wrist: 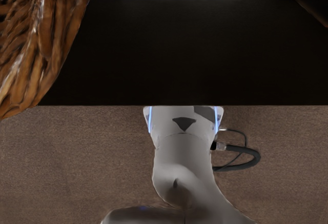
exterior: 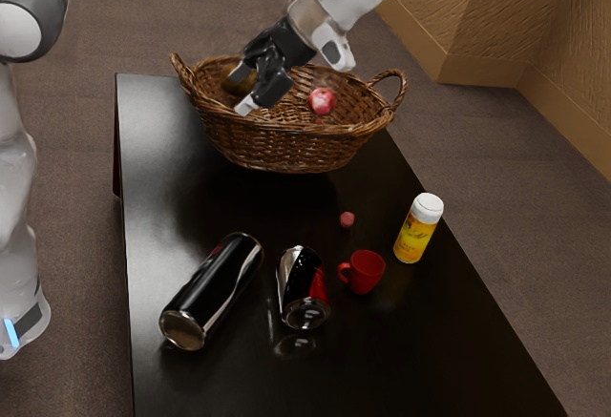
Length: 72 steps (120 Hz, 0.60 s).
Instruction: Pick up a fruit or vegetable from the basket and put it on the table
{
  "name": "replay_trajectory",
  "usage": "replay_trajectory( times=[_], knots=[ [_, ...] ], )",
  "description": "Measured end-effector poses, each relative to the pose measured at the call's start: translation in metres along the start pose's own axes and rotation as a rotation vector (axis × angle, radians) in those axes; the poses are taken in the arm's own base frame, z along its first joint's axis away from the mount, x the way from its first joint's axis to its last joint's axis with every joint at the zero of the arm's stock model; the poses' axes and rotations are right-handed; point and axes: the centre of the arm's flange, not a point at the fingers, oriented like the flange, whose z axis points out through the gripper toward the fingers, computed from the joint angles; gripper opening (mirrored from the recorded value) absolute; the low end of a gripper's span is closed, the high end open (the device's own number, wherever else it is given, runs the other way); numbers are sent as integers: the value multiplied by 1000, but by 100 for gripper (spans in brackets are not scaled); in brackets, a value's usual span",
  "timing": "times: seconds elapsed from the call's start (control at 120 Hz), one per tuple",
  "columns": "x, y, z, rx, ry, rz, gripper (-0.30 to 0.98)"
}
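The gripper point(exterior: 242, 87) is tilted over the basket point(exterior: 277, 148), its two fingers standing apart. Near them, inside the basket, is one brownish thing point(exterior: 236, 80). Farther from the hand, a red fruit point(exterior: 322, 101) lies also in the basket.

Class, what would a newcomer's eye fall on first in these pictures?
Probably the big wicker basket at the far end of the table, with the claw angled over it. Next, the bright red mug and yellow, white-capped bottle, standing nearer the exterior camera.

glossy black table point(exterior: 164, 217); brown carpet point(exterior: 477, 159); textured tan walls point(exterior: 492, 16)
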Motion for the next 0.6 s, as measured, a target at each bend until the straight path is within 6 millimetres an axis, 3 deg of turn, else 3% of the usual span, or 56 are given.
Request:
replay_trajectory(
  times=[0.042, 0.092, 0.175, 0.25, 0.325, 0.45, 0.508, 0.542, 0.6],
  knots=[
    [29, 8, 6, 20, 78, 13, 69],
    [49, 18, 3, 39, 181, 29, 69],
    [66, 26, -12, 56, 344, 40, 69],
    [74, 21, -28, 58, 474, 27, 69],
    [82, -6, -40, 33, 561, -24, 69],
    [102, -84, -59, -30, 657, -167, 69],
    [122, -118, -71, -53, 691, -224, 69],
    [135, -122, -77, -59, 705, -231, 69],
    [152, -110, -83, -66, 721, -208, 69]
  ],
)
